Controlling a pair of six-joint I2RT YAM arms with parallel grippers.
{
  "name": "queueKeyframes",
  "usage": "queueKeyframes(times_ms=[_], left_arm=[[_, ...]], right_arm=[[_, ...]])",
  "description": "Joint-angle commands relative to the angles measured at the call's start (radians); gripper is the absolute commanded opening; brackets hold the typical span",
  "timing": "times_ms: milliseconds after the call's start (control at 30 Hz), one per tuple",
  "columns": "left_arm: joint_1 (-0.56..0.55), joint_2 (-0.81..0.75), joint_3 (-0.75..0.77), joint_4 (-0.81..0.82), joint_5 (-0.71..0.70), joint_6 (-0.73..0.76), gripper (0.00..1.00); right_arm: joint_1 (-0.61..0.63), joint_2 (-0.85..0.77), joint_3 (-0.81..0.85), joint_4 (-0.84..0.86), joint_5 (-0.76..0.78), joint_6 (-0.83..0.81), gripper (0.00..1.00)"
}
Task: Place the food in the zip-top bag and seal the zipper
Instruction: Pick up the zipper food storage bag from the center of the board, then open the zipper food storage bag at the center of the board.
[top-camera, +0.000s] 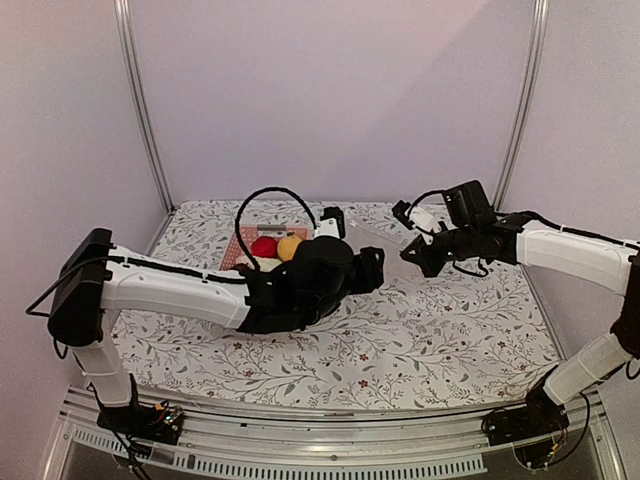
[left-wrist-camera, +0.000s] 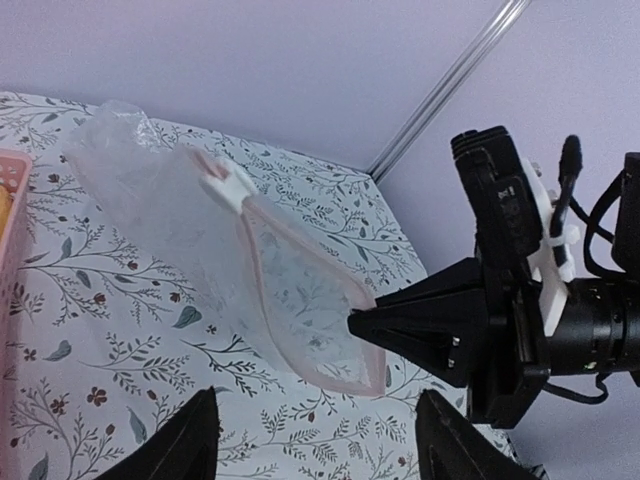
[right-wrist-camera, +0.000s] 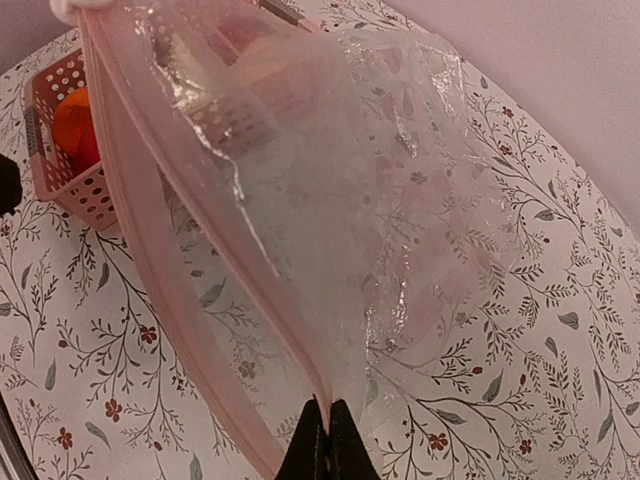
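You have: right jaws pinching bag (left-wrist-camera: 300, 290) corner | left jaws spread, empty | food (top-camera: 264, 246) in basket (right-wrist-camera: 70, 170), far left of bench (top-camera: 450, 330).

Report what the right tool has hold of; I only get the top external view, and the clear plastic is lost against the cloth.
Observer: The right tool is shut on the pink zipper at the corner of the zip-top bag.
Operator: Check the left tool.
Observer: The left tool is open and empty, facing the bag.
Operator: Confirm the bag's contents.
Observer: Nothing shows inside it; orange and red pieces sit in the pink basket.
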Motion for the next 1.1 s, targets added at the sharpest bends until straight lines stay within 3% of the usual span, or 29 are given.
queueKeyframes(times_ms=[0, 167, 333, 367, 467, 533, 767, 800, 900, 1067], left_arm=[[0.008, 0.073, 0.077, -0.055, -0.063, -0.081, 0.66], [0.059, 0.121, 0.129, -0.129, -0.052, -0.195, 0.59], [0.102, 0.152, 0.126, -0.125, 0.016, -0.233, 0.3], [0.104, 0.158, 0.123, -0.121, 0.022, -0.232, 0.21], [0.103, 0.167, 0.119, -0.09, 0.067, -0.205, 0.0], [0.099, 0.168, 0.114, -0.045, 0.119, -0.171, 0.0], [0.097, 0.202, 0.172, -0.007, 0.206, -0.065, 0.0], [0.097, 0.204, 0.174, 0.021, 0.23, -0.033, 0.05], [0.102, 0.187, 0.176, 0.078, 0.312, 0.087, 0.4], [0.1, 0.072, 0.111, 0.049, 0.328, 0.266, 0.61]], right_arm=[[0.028, -0.002, 0.04, -0.033, -0.027, 0.05, 0.0], [0.036, -0.013, 0.047, -0.044, -0.05, 0.068, 0.0], [0.037, -0.025, 0.048, -0.026, 0.058, 0.082, 0.0], [0.036, -0.029, 0.05, -0.015, 0.111, 0.082, 0.0], [0.031, -0.025, 0.054, 0.039, 0.486, 0.088, 0.0], [-0.002, -0.012, 0.072, 0.053, 0.589, 0.078, 0.0], [-0.021, -0.031, 0.077, 0.058, 0.535, 0.087, 0.0], [-0.022, -0.031, 0.071, 0.059, 0.528, 0.086, 0.0], [-0.052, -0.037, 0.069, 0.048, 0.488, 0.101, 0.0], [-0.184, -0.063, 0.098, 0.035, 0.44, 0.132, 0.0]])
